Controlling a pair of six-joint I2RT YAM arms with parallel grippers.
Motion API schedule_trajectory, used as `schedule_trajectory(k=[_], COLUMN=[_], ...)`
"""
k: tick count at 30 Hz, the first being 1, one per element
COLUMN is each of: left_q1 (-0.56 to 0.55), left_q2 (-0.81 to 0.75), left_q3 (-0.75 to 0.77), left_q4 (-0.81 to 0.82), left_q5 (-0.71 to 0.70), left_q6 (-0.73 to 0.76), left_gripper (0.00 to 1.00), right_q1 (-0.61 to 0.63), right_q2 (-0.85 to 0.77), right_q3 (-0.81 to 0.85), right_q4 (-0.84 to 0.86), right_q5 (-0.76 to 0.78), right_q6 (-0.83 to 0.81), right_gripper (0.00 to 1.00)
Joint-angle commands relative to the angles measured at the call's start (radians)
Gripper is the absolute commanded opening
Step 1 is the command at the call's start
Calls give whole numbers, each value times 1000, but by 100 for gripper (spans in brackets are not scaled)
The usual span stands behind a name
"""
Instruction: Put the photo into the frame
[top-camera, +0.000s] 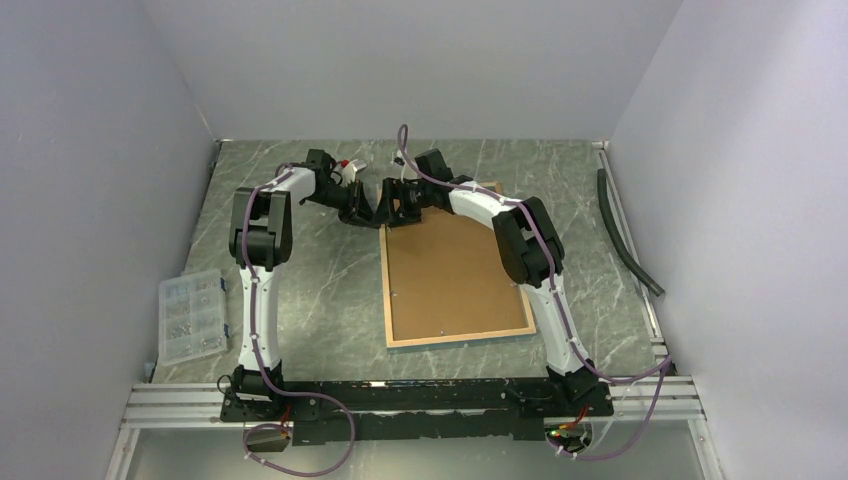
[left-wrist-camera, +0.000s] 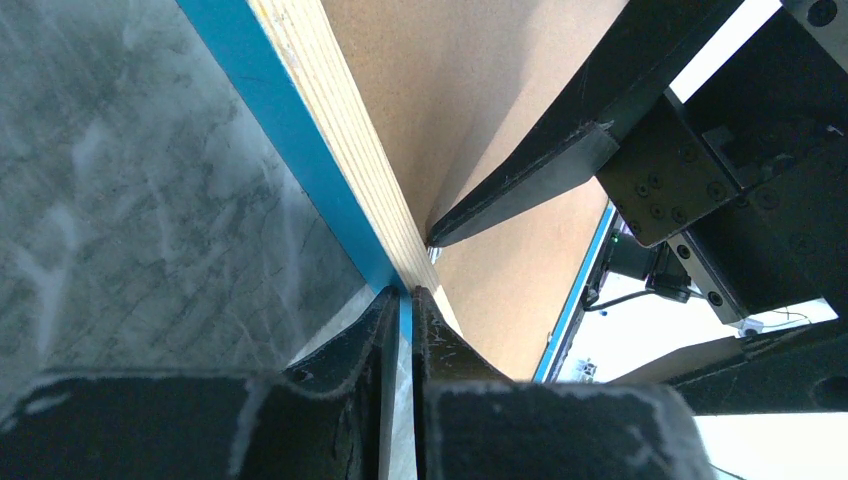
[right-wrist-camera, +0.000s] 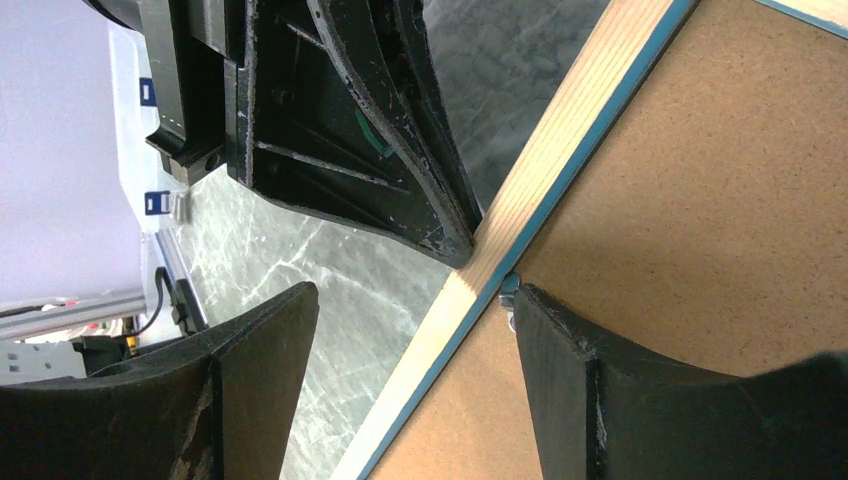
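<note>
1 frame (top-camera: 460, 338), face down on table (top-camera: 330, 280), brown backing panel (top-camera: 450, 275) inside. Left gripper (left-wrist-camera: 403, 325): shut, tips against frame rim, far-left corner. Right gripper (right-wrist-camera: 415, 292): jaws wide apart, straddling same edge.

The frame (top-camera: 459, 339) lies flat on the table (top-camera: 330, 290), right of centre in the top view, with a backing panel (top-camera: 450, 275) set inside it. The left gripper (top-camera: 372, 215) and right gripper (top-camera: 389, 213) meet at its upper left corner. A parts box (top-camera: 192, 315) sits at lower left. A hose (top-camera: 622, 235) lies along the right edge.
</note>
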Motion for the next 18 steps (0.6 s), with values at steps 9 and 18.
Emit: schedule_trajectory(k=[9,18], left_q1=[-34,-34], left_q2=[-6,0], left_q3=[-22,-16], left_q4=[-10,-17], left_q5=[-58,-54], left_q6=[25,32], left_gripper=[12,12], right_q1=[46,57], right_q2=[31,69], right_q3=[56,132], right_q4=[-110,-220], right_q5=[-88,-125], right_q6=[-58,-177], right_gripper=[75,75])
